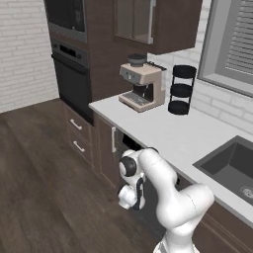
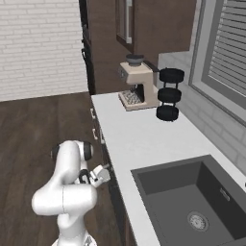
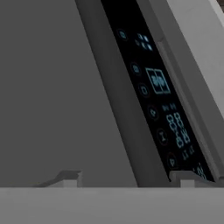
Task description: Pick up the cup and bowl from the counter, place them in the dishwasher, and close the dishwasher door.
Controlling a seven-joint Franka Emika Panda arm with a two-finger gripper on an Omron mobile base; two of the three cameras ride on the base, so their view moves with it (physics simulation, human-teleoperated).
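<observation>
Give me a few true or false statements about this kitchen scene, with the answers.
1. A coffee machine stands on the counter. True.
2. The black three-tier stand sits in the sink. False: it stands on the counter beside the coffee machine.
3. The gripper is low, in front of the cabinets below the counter edge. True.
4. The hand view shows a red cup between the fingertips. False: it shows the dishwasher control strip and its dark door, close up.
5. The sink holds a bowl. False: no dishes lie in it.
</observation>
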